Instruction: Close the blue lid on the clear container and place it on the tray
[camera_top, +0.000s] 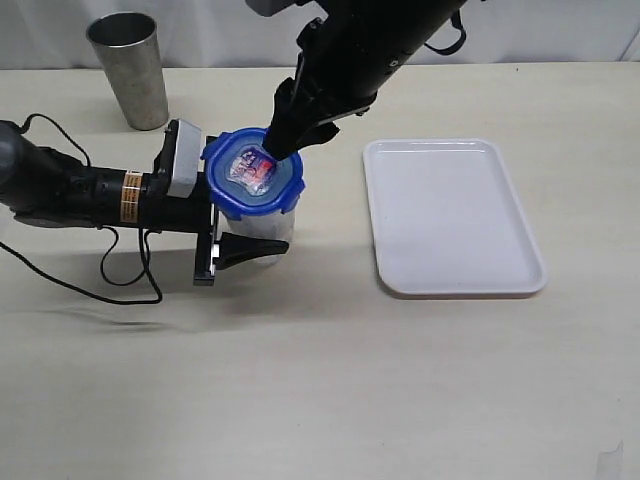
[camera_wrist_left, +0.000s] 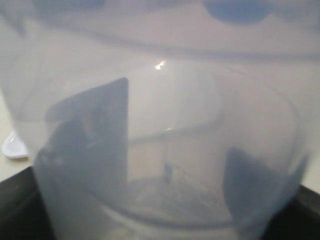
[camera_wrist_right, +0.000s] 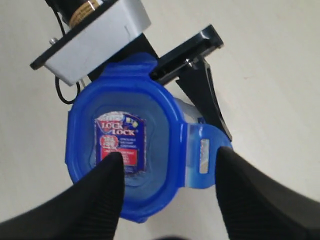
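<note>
The clear container (camera_top: 278, 224) is held a little above the table left of the tray (camera_top: 450, 215). The blue lid (camera_top: 252, 175) lies on its mouth with the red-blue sticker (camera_wrist_right: 120, 140) facing up. My left gripper (camera_wrist_left: 170, 170) comes in from the left, level with the table, and is shut on the container's wall. One of its fingers (camera_top: 245, 252) runs along the near side, and both show dark through the plastic in the left wrist view. My right gripper (camera_wrist_right: 169, 162) hangs open just above the lid. One fingertip is over the sticker, the other over a flap (camera_wrist_right: 202, 155) that sticks outward.
A grey steel cup (camera_top: 130, 70) stands at the back left. A black cable (camera_top: 120, 285) loops on the table under the left arm. The white tray holds nothing. The right arm reaches down from the back, over the space between container and tray.
</note>
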